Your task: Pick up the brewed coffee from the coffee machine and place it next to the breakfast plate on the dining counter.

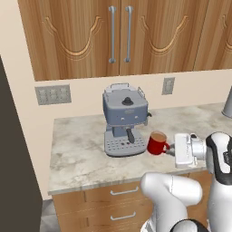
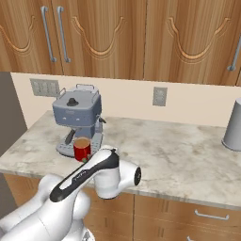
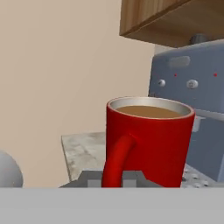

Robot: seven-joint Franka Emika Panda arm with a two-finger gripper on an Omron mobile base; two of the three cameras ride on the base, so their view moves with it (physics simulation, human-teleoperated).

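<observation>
Gripping the red mug (image 1: 157, 144) by its handle, my hand (image 1: 172, 149) is closed tight. Just beyond the mug sits the coffee machine (image 1: 124, 118) on the counter (image 1: 77, 158).

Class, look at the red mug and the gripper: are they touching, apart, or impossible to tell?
Touching. In the hand view the gripper is shut on the red mug's handle; the left base view shows the hand meeting that handle.

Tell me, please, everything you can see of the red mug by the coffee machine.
The red mug is small, glossy and upright, with a pale inner wall and brown coffee near its rim. Its loop handle points away from the coffee machine, toward the gripper, which is shut on that handle. The mug sits at the machine's drip tray edge; whether it rests there or is lifted, I cannot tell.
</observation>
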